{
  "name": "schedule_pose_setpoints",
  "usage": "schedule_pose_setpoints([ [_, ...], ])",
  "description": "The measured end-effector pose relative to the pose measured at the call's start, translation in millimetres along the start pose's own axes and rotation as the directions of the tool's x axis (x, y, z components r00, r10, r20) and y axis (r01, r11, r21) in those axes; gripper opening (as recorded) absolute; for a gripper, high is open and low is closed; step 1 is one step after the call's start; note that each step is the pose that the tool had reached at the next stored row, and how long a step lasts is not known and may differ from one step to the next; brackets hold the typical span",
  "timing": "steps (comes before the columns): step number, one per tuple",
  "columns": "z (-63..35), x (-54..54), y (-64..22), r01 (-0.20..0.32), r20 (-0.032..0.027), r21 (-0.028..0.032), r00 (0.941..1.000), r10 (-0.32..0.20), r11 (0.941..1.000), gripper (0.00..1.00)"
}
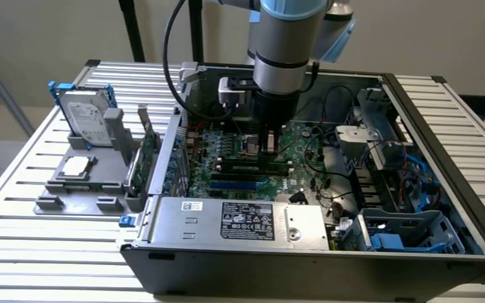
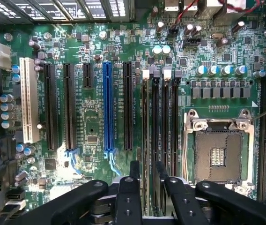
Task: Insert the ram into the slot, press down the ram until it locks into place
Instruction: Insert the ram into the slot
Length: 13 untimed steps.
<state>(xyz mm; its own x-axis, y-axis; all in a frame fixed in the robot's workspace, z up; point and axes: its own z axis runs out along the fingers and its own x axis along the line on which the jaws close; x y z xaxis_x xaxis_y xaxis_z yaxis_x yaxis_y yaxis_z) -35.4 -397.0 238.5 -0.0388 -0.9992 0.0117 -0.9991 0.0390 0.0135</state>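
The black tool (image 2: 144,176) is closest to the wrist camera. Its two thin fingers (image 2: 134,169) stand a little apart, and a thin green stick, the ram (image 2: 144,140), runs between them. The tool is not clenched on the ram's edge, as far as I can see. The ram sits in a long black slot (image 2: 145,117), the first of four slots side by side. Each slot has a small white or dark latch at its far end. The other three slots (image 2: 165,122) look dark.

Just beside the slots is the square metal chip socket (image 2: 217,152). On the other side of the slots are a long black connector (image 2: 128,105) and then a blue connector (image 2: 107,108). Past those are more black connectors and one white connector (image 2: 28,101). All of them sit on the big green motherboard (image 2: 93,131).

In the exterior view, the tool (image 1: 268,150) points straight down into the open computer case (image 1: 310,265), onto the ram (image 1: 255,165). The silver power box (image 1: 234,221) lies in the case, nearer the camera than the tool. The case rests on a slatted metal counter (image 1: 23,208). Beside the case, on the exterior view's left, a gray holder (image 1: 78,183) carries a hard drive (image 1: 83,120) standing up.
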Motion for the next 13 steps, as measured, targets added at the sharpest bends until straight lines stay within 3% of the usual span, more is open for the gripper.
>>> schedule_pose_setpoints([
  [6, -5.2, 0.5, 10.2, 0.000, 0.0001, 0.0001, 1.0000, 0.000, 1.0000, 0.25],
  [8, -5.3, 0.6, 14.7, 0.000, 0.0000, 0.0000, 1.0000, 0.000, 1.0000, 0.12],
  [13, -5.3, 0.7, 15.8, 0.000, 0.0001, 0.0001, 1.0000, 0.000, 1.0000, 0.11],
])
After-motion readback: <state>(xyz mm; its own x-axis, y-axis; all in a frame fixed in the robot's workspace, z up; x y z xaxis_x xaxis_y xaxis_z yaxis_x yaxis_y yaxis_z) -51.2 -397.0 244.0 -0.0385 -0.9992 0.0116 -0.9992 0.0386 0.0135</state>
